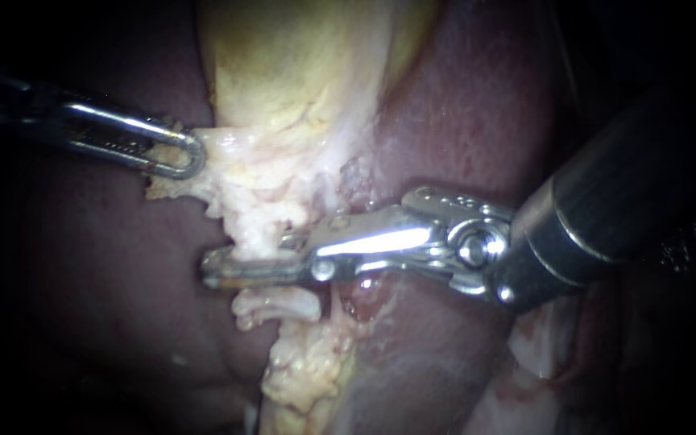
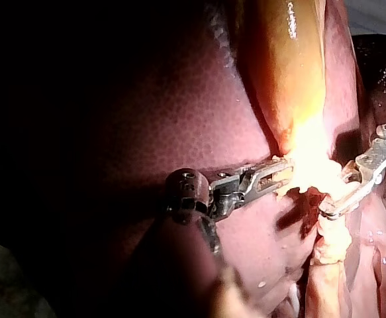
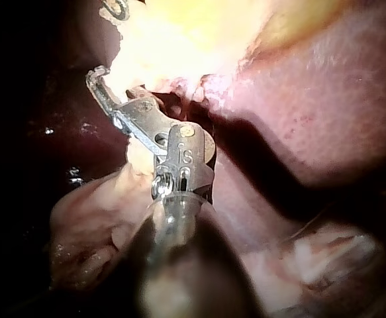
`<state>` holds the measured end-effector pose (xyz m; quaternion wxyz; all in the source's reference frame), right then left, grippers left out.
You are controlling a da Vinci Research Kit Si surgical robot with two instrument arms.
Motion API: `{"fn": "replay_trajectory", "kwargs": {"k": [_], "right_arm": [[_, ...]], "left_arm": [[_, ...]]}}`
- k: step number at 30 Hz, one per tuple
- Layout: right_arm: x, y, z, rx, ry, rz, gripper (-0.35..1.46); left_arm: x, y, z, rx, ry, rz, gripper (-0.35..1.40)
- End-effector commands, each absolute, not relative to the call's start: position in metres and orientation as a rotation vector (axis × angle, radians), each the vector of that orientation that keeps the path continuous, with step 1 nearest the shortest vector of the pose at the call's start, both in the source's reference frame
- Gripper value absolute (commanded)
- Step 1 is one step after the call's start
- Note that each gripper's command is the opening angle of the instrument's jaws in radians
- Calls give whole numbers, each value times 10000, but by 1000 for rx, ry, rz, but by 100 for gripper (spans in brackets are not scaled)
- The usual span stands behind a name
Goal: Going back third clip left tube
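The left slotted steel instrument (image 1: 191, 157) pinches pale yellowish tissue (image 1: 235, 165) between its jaws. The right steel instrument (image 1: 227, 266) holds its jaws parted, a whitish tissue strand (image 1: 255, 234) between them.

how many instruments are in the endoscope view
2. The left instrument enters from the left and grips pale tissue under the gallbladder. The right instrument enters from the right, its tip across the same tissue lower down. No others show.
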<state>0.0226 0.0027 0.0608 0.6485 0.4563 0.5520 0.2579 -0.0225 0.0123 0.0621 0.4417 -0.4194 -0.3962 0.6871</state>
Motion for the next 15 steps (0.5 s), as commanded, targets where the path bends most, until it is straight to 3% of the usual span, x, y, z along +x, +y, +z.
{"fn": "replay_trajectory", "kwargs": {"k": [1, 4, 7, 10, 15], "right_arm": [[226, 27, 609, 1041, 1255, 585, -35], [226, 27, 610, 1066, 1252, 558, -35], [228, 26, 616, 1082, 1271, 539, 5], [232, 26, 627, 1070, 1289, 547, 30], [241, 31, 649, 1039, 1303, 557, 45]], "left_arm": [[-225, 123, 621, -1041, -983, 1706, -35], [-225, 123, 621, -1041, -983, 1706, -35], [-225, 123, 621, -1041, -983, 1706, -35], [-225, 123, 620, -1041, -983, 1706, -35], [-225, 123, 620, -1041, -982, 1706, -35]]}}
